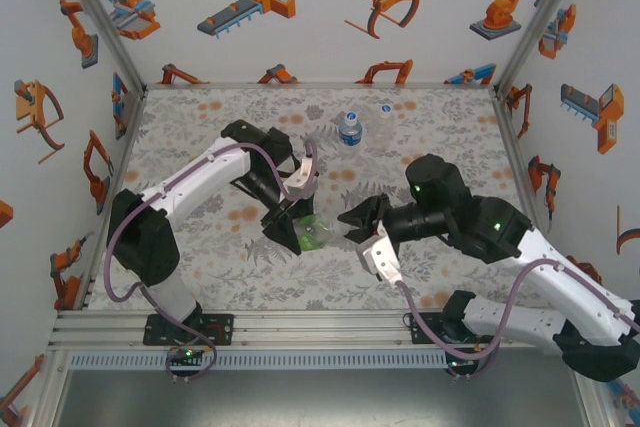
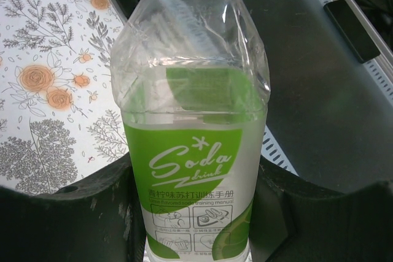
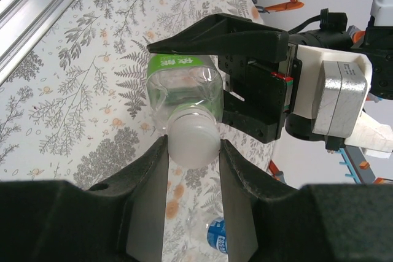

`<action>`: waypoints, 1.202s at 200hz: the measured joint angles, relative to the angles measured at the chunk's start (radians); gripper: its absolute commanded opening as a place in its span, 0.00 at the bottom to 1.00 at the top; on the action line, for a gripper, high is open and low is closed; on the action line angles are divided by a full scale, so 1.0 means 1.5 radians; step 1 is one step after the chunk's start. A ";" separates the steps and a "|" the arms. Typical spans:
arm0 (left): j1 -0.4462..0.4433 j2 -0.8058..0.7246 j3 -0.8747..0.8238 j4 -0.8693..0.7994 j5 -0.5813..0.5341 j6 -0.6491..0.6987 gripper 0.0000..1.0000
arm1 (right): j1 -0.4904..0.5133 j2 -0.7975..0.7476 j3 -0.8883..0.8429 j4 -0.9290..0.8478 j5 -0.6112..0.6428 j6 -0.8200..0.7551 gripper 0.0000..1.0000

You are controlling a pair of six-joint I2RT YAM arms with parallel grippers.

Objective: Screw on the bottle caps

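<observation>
My left gripper (image 1: 298,229) is shut on the green-label bottle (image 1: 318,235), which it holds tilted above the table with the neck pointing right. In the left wrist view the bottle (image 2: 196,170) stands between both fingers, gripped at the label. A whitish bottle cap (image 3: 193,142) sits on that bottle's neck (image 3: 184,84), and my right gripper (image 3: 193,151) is shut on the cap, one finger on each side. From above, the right gripper (image 1: 358,222) meets the bottle's mouth. A blue-label bottle (image 1: 349,128) stands at the back.
A small clear bottle (image 1: 384,109) stands just right of the blue-label one near the back wall. The blue-label bottle (image 3: 218,234) also shows below the right fingers. The floral table (image 1: 200,147) is walled at the back and on both sides.
</observation>
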 measured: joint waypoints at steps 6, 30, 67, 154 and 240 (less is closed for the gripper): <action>0.000 0.000 0.000 -0.002 0.000 0.001 0.00 | 0.000 -0.002 -0.001 0.000 -0.001 0.000 0.00; 0.000 0.000 0.000 -0.009 0.000 0.007 0.00 | 0.000 -0.008 -0.001 -0.001 -0.006 0.000 0.00; 0.014 0.000 0.000 -0.011 -0.006 0.007 0.00 | 0.003 -0.028 -0.013 -0.005 -0.016 0.016 0.00; 0.023 -0.016 -0.018 0.070 -0.036 -0.051 0.00 | 0.004 -0.073 -0.125 0.153 0.010 0.277 0.30; 0.026 -0.150 -0.164 0.391 -0.224 -0.293 0.00 | 0.004 -0.059 -0.137 0.297 0.376 1.126 0.41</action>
